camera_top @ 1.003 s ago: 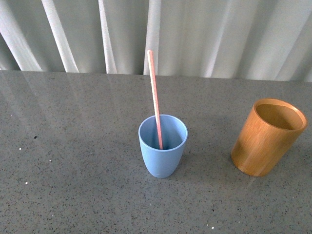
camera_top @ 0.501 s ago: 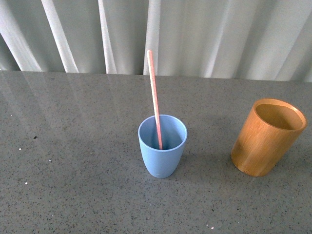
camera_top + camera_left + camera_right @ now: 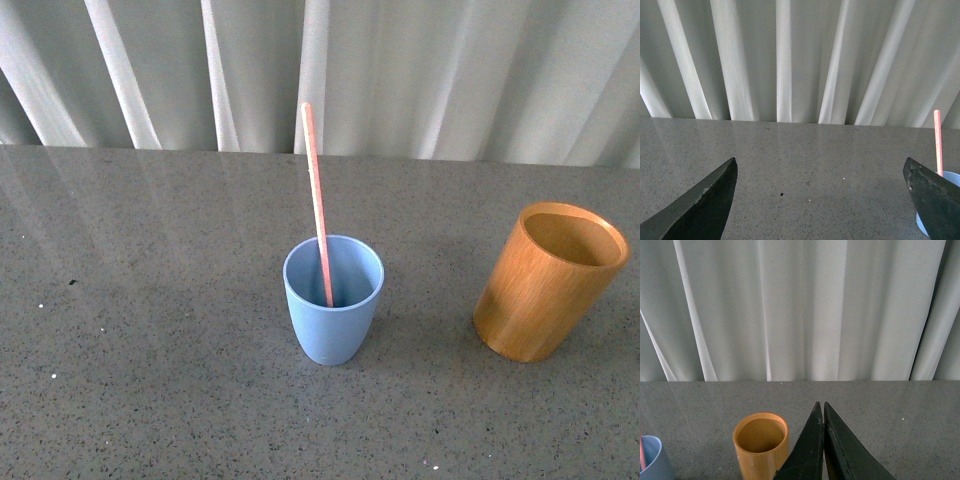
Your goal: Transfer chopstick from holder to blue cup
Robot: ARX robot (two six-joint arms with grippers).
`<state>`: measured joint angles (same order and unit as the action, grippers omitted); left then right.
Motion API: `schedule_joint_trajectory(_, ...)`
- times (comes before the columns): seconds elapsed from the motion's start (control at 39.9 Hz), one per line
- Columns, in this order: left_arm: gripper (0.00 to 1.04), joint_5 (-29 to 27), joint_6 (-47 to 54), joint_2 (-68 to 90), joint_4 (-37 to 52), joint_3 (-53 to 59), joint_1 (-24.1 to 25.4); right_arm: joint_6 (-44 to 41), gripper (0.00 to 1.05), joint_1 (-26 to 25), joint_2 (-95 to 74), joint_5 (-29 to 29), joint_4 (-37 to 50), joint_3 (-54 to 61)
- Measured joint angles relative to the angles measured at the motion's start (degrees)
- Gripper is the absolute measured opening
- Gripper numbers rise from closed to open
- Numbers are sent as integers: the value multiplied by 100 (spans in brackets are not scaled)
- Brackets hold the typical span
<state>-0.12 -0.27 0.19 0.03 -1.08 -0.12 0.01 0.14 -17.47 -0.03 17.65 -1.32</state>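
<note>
Nothing moved: left gripper (image 3: 820,200) spread, right gripper (image 3: 821,440) clenched, over grey countertop (image 3: 150,300).

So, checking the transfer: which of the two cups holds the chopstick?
The blue cup; the chopstick leans inside it, while the holder stands empty.

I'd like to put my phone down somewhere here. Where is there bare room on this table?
The table is bare left of the blue cup, all the way to the curtain. The gap between cup and holder is bare too, only narrower. The chopstick stands in the cup.
</note>
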Motion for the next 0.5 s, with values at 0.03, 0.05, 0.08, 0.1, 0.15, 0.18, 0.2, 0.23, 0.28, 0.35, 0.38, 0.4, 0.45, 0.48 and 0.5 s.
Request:
schedule_joint_trajectory(0.03,98,0,0,0,0,0,0,-2,1,0,42,0,-42,0)
schedule_joint_trajectory(0.05,98,-2,0,0,0,0,0,0,1,0,122,0,-114,0)
schedule_joint_trajectory(0.08,98,-2,0,0,0,0,0,0,1,0,190,0,-188,2)
schedule_joint_trajectory(0.1,98,0,0,0,0,0,0,0,1,0,221,0,-219,0)
schedule_joint_trajectory(0.15,98,-2,0,0,0,0,0,0,1,0,313,0,-306,0)
schedule_joint_trajectory(0.18,98,-2,0,0,0,2,0,0,1,0,348,0,-341,2)
schedule_joint_trajectory(0.2,98,0,0,0,0,2,0,0,1,0,389,0,-385,0)
schedule_joint_trajectory(0.23,98,0,0,0,0,0,0,0,1,0,422,0,-411,0)
schedule_joint_trajectory(0.28,98,0,0,0,0,0,0,0,1,0,498,0,-498,0)
schedule_joint_trajectory(0.35,98,0,0,0,0,0,0,0,1,0,616,0,-612,2)
schedule_joint_trajectory(0.38,98,0,0,0,0,0,0,0,1,0,664,0,-658,0)
schedule_joint_trajectory(0.4,98,-2,0,0,0,2,0,0,1,0,704,0,-699,0)
schedule_joint_trajectory(0.45,98,-2,0,0,0,2,0,0,1,0,754,0,-752,0)
schedule_joint_trajectory(0.48,98,-2,0,0,0,0,0,0,1,0,852,0,-857,0)
schedule_joint_trajectory(0.5,98,0,0,0,0,0,0,0,1,0,1008,2,-1067,-2)
